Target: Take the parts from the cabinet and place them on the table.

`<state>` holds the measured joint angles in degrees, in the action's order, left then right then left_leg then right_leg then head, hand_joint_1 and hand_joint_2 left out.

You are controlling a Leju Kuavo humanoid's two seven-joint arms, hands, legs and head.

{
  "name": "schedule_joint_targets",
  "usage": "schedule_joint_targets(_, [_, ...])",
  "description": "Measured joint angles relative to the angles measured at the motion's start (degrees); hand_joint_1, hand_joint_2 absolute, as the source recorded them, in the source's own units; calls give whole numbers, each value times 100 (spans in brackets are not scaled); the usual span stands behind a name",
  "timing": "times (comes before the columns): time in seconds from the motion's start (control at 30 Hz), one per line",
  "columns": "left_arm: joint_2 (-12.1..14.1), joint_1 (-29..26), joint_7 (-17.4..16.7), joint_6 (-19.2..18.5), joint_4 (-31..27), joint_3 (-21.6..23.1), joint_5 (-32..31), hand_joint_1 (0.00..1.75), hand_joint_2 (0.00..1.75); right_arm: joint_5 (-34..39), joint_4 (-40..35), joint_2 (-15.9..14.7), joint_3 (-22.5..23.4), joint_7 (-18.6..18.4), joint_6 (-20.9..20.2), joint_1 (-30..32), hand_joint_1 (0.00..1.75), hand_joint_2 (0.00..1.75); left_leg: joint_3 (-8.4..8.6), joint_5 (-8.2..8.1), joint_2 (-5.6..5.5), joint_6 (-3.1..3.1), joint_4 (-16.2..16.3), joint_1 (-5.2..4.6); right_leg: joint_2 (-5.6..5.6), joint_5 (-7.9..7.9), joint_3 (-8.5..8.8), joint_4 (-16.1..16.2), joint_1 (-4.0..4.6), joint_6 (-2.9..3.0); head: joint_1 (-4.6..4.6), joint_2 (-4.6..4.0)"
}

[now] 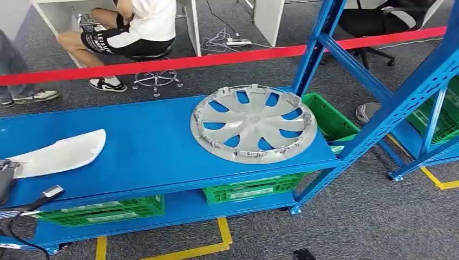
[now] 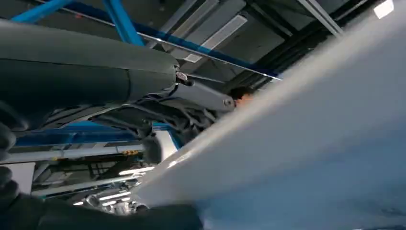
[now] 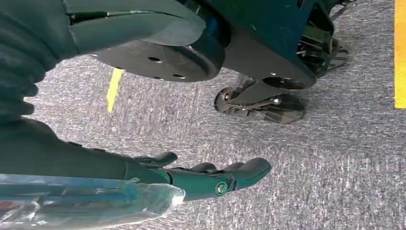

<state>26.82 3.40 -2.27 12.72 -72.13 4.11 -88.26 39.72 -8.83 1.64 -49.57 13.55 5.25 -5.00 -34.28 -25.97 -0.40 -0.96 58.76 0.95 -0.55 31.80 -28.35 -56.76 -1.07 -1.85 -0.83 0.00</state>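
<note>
1. The left hand (image 1: 5, 176) has its fingers (image 2: 201, 96) grasping the end of a pale grey curved plastic panel (image 1: 62, 153) lying on the blue metal shelf (image 1: 151, 151).
2. The right hand (image 3: 201, 179) hangs above grey carpet (image 3: 335, 182), fingers released and apart.
3. A silver spoked plastic wheel cover (image 1: 253, 123) lies flat on the shelf, well apart from the panel.

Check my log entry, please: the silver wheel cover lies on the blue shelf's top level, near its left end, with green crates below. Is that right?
Not quite. The head view shows the silver wheel cover on the blue shelf's top level near its right end, not its left; green crates do sit below.
</note>
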Motion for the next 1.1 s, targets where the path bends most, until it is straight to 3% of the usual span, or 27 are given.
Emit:
schedule_joint_targets(0.37, [-74,13,109,9,33,22,0,175,175,-13,0,0,-29,0,0,-4,0,175,10,0,0,0,0,0,1,0,11,0,0,0,-2,0])
schedule_joint_targets(0.63, [-289,35,134,114,94,-83,0,175,175,-15,0,0,-53,-2,22,-12,0,175,16,0,-2,0,0,-1,4,1,18,0,-1,-1,-2,0])
schedule_joint_targets(0.87, [-792,-245,610,663,-164,-312,322,175,175,63,0,2,-61,15,107,6,0,175,14,-1,-1,1,0,-2,1,1,12,2,-3,-1,-2,0])
schedule_joint_targets(1.1, [-1492,-805,673,914,-1290,-284,374,175,175,144,0,4,-59,15,179,48,0,175,11,-17,-1,21,5,-39,5,2,10,10,-33,-10,0,0])
